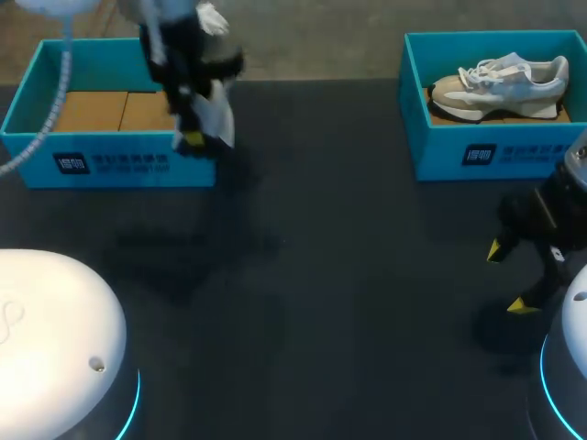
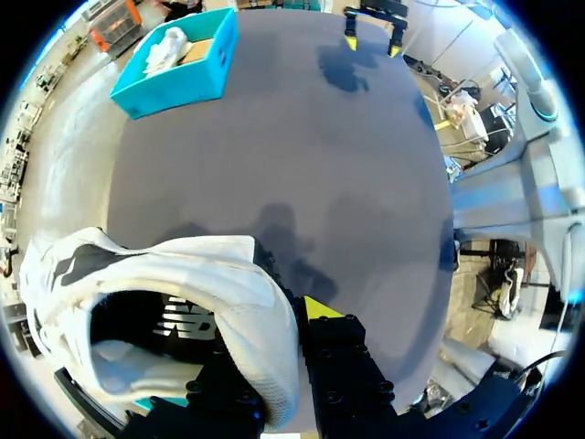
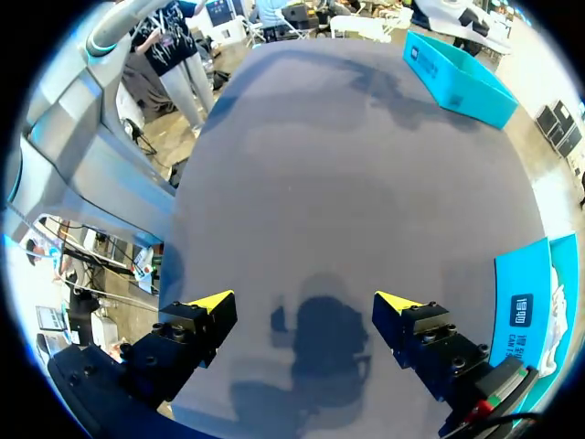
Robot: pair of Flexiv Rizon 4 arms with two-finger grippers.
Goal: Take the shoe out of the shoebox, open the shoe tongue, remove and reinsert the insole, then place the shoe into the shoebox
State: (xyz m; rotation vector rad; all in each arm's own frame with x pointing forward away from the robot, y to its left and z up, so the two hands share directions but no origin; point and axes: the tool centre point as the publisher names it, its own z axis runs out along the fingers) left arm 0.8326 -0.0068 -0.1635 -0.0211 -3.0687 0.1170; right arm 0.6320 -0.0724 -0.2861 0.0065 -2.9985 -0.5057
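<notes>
My left gripper (image 1: 190,137) is shut on a white shoe (image 1: 215,115) and holds it in the air over the right end of the left blue shoebox (image 1: 101,163). In the left wrist view the shoe (image 2: 164,302) hangs opening-up with its collar wall between the fingers of the left gripper (image 2: 279,338); only one yellow tip (image 2: 315,307) shows. A second, beige-and-white shoe (image 1: 500,84) lies in the right shoebox (image 1: 486,154). My right gripper (image 1: 512,277) stands open near the table's right edge, nothing between its fingers (image 3: 304,302).
Brown cardboard (image 1: 105,110) lines the left shoebox. White robot bases sit at the front left (image 1: 50,330) and front right (image 1: 576,357). Dark tabletop (image 1: 339,275) stretches between the two boxes. The right shoebox (image 3: 523,320) is close beside the right gripper.
</notes>
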